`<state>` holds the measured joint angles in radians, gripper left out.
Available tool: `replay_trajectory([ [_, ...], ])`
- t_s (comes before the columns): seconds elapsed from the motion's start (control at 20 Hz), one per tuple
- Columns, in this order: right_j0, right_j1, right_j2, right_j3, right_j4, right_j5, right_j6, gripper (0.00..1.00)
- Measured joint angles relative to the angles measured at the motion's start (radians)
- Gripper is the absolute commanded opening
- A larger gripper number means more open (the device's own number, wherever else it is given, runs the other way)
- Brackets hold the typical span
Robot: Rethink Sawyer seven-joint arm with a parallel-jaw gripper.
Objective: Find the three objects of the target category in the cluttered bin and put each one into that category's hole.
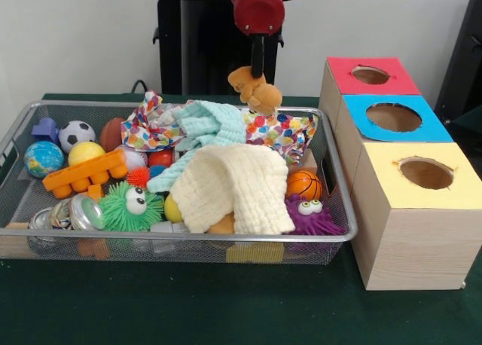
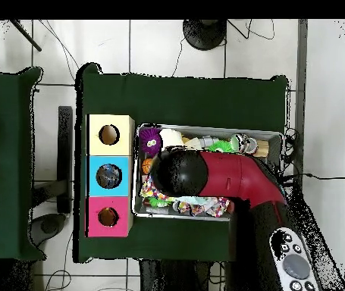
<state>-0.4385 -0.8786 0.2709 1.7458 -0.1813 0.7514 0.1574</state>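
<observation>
We see the green counter (image 1: 188, 300) carrying the wire-mesh bin (image 1: 340, 209), heaped with balls, cloths and spiky toys. Beside it stands the row of wooden boxes, the red-topped box (image 1: 343, 77) farthest back, its round hole (image 1: 370, 75) uncovered. The cream cloth (image 1: 237, 190) lies across the bin's middle. Above the bin, the pincer (image 1: 257, 72) is clenched on a tan plush animal (image 1: 257, 91), which hangs clear of the clutter, left of the red box.
</observation>
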Motion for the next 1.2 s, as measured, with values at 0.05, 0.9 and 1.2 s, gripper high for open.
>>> replay_trajectory([
  [0.05,-0.005,0.006,0.000,0.004,0.006,-0.022,0.000,0.00],
  [0.9,0.220,-0.124,-0.089,0.216,0.187,-0.112,0.169,0.00],
  [1.2,0.293,-0.198,-0.114,0.266,0.222,-0.113,0.258,0.00],
])
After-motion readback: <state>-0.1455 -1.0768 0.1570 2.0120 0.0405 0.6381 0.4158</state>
